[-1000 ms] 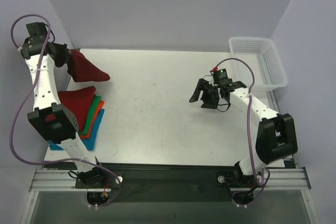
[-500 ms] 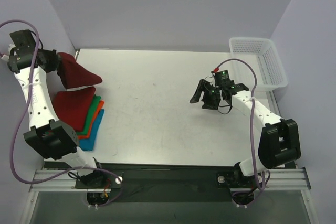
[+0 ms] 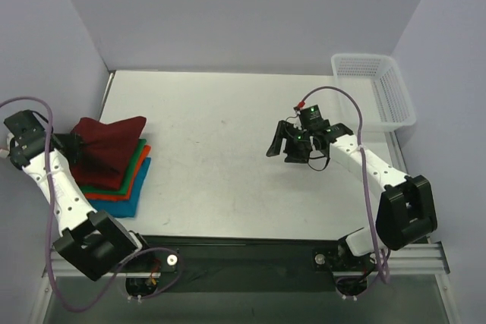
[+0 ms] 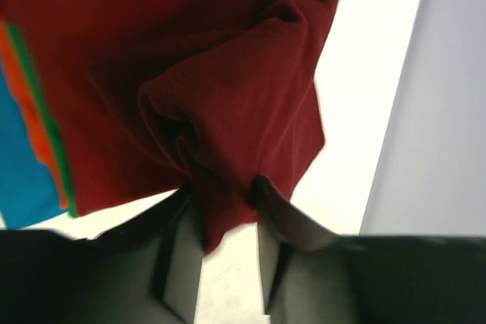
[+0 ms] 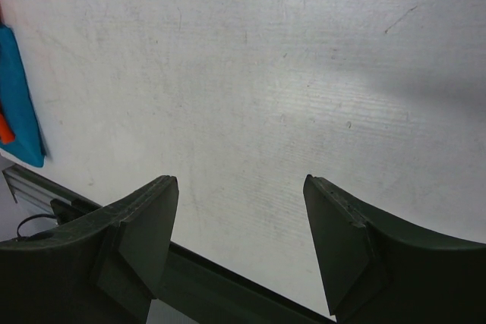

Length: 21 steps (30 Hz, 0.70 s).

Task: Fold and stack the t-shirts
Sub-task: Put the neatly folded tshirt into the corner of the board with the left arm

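Note:
A dark maroon t-shirt point(image 3: 110, 140) lies bunched on top of a stack at the table's left edge. Under it show a dark red shirt point(image 3: 102, 180), a green one point(image 3: 135, 158), an orange one point(image 3: 144, 151) and a blue one point(image 3: 130, 201). My left gripper point(image 3: 74, 144) is at the stack's left side, shut on an edge of the maroon shirt point(image 4: 228, 119), which is pinched between my fingers point(image 4: 277, 210). My right gripper point(image 3: 282, 142) is open and empty above the bare table right of centre; in its wrist view point(image 5: 239, 202) the blue shirt's corner point(image 5: 19, 104) shows at the far left.
A white plastic mesh basket point(image 3: 376, 90) stands at the table's back right corner. The table's left wall is close behind my left arm. The table's near edge and a metal rail point(image 5: 205, 278) show below my right gripper.
My left gripper has carried the maroon shirt down and forward from the back left corner and laid it onto the stack. My right gripper has shifted slightly left.

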Each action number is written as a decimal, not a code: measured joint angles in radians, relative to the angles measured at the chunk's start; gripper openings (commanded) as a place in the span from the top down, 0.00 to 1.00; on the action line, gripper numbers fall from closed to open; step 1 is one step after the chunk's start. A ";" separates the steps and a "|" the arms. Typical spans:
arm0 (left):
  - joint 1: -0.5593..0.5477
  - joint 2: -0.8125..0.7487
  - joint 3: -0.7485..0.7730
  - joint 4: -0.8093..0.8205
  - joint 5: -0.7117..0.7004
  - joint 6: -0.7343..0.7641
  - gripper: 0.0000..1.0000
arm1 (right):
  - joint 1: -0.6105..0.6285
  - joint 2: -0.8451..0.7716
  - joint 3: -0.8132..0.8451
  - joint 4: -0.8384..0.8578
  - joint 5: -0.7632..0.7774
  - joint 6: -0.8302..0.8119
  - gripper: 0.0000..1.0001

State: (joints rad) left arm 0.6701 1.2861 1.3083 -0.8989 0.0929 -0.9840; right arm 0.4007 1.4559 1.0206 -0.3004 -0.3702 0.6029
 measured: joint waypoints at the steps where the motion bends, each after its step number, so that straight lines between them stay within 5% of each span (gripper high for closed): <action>1: 0.024 -0.031 -0.037 -0.005 0.005 0.018 0.44 | 0.008 -0.004 0.000 -0.004 0.003 0.000 0.31; 2: 0.048 -0.063 -0.069 -0.011 0.009 0.038 0.23 | 0.015 -0.008 -0.001 -0.008 0.006 0.000 0.31; 4: 0.098 -0.123 -0.125 -0.013 0.009 0.072 0.04 | 0.027 -0.025 -0.013 -0.011 0.009 -0.001 0.31; 13: 0.086 -0.237 -0.192 0.014 0.037 0.141 0.03 | 0.033 -0.082 -0.039 -0.040 0.030 -0.004 0.30; 21: -0.322 -0.271 -0.229 0.097 -0.024 0.149 0.03 | 0.033 -0.155 -0.059 -0.045 0.062 -0.002 0.30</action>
State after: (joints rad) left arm 0.3477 1.0153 1.0790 -0.8017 0.0685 -0.8349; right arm 0.4335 1.3006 0.9615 -0.3458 -0.3080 0.6006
